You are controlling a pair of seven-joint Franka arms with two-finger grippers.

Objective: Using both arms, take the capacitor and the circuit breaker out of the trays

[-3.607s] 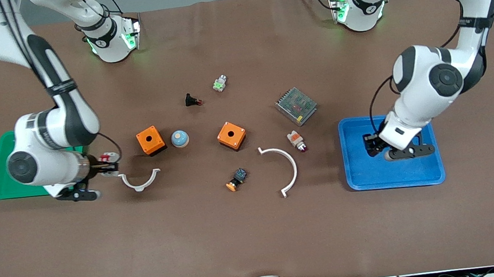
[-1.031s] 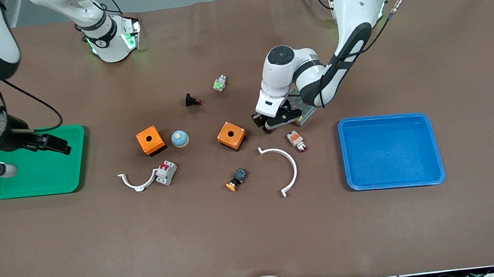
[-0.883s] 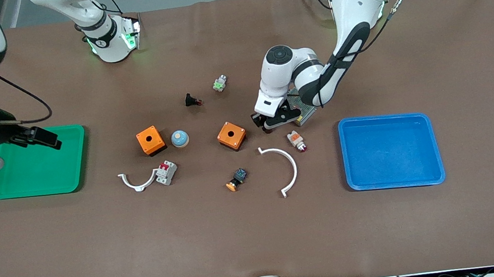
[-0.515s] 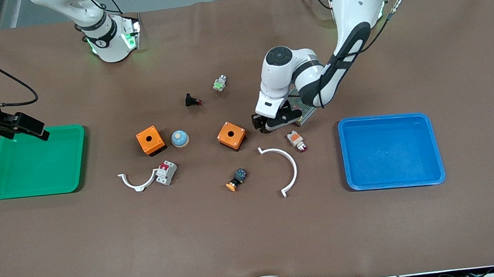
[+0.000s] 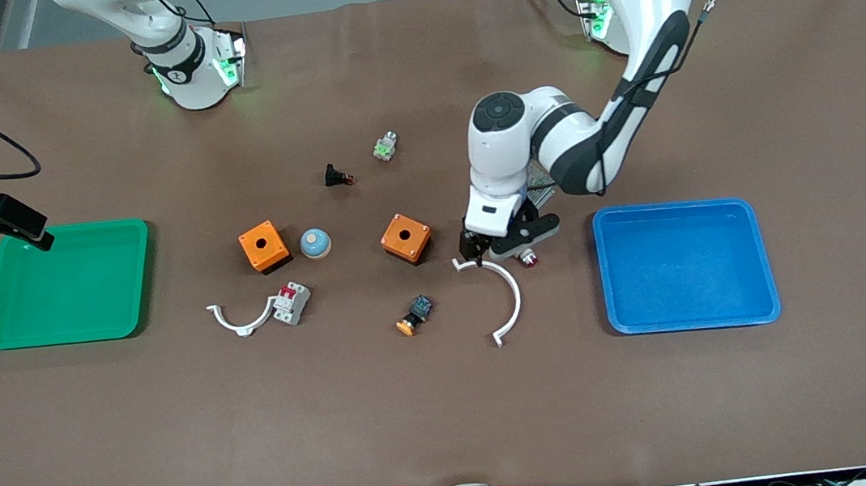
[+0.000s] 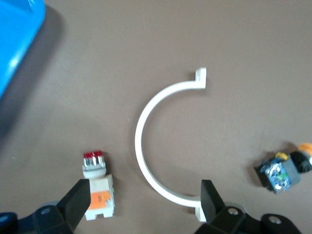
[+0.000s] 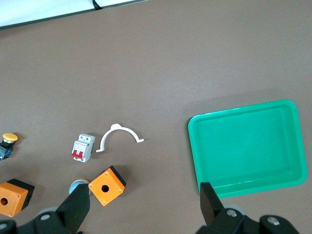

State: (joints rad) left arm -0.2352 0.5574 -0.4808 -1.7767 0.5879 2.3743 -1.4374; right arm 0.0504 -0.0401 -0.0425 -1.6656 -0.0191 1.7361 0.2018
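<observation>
Only the left wrist view shows the left gripper (image 6: 141,204) spread and empty over the white arc (image 6: 156,146), while the right gripper (image 7: 144,204) hangs spread above the green tray (image 7: 243,146), the breaker (image 5: 291,302) lying on the tabletop (image 5: 453,420).

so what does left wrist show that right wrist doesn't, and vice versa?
Only the left wrist view: the large white half-ring, the white-and-orange indicator with its dark red tip, a corner of the blue tray, and the open left claw above them.

Only the right wrist view: the green tray, the breaker, the small white clip, two orange boxes, and the open right claw.

Both: the black-blue switch with the orange cap and the brown table.
</observation>
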